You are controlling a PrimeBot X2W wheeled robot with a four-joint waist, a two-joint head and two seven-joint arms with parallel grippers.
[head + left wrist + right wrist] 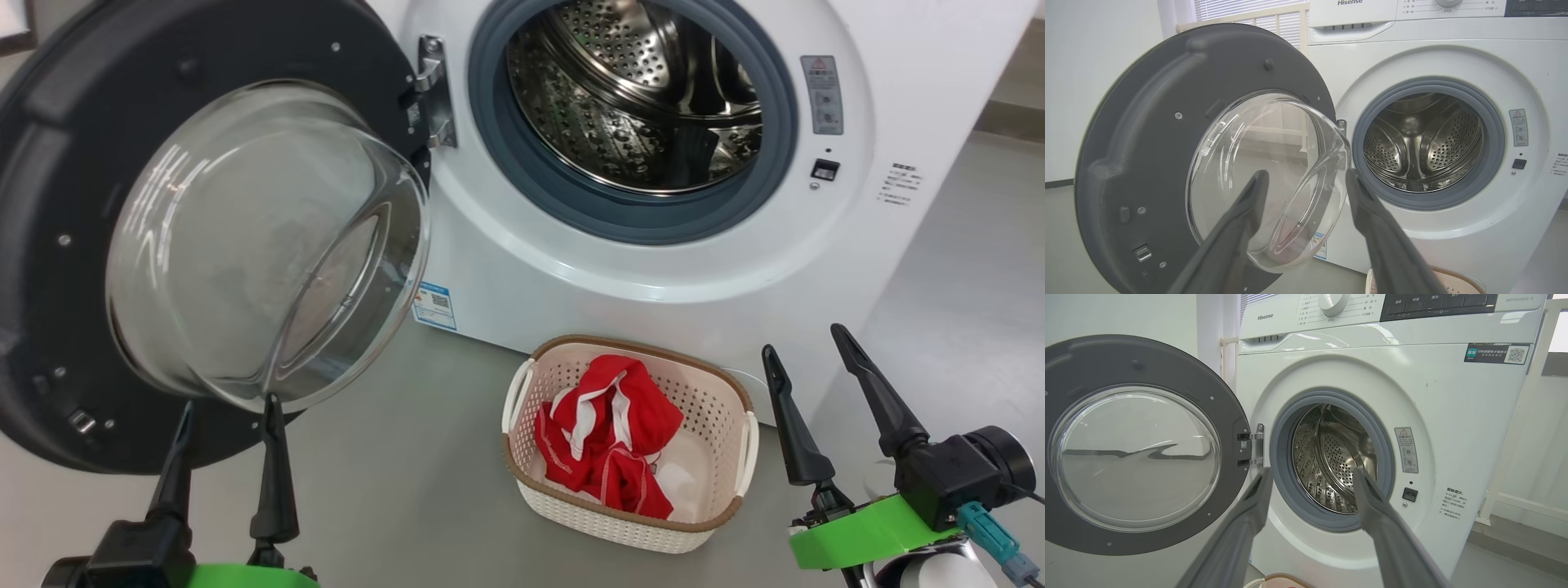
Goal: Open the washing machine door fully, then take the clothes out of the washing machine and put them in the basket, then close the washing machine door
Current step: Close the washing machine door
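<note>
- Washing machine door (261,245) swung wide open to the left, hung on a hinge (431,90) at the left edge of the drum mouth, with the glass bowl bulging toward the near side.
- Steel drum (637,106) of the washing machine (653,278) in plain sight, no cloth seen in it.
- Red and white clothes (612,433) heaped in the basket (637,343), on the floor just in front of the machine and right of the door.
- Left gripper (230,402) low and near, fingers moderately apart and holding nothing, tips just under the lower rim of the glass bowl. Cannot tell whether touching.
- Right gripper (802,339) right of the basket, fingers spread wide and empty, well apart from the door.
- Judged as the closing step: door ahead and left of the left fingers, so left arm nearer.
- Likely a push on the door's free left edge, sweeping it round the hinge toward the far right until shut against the grey ring.
</note>
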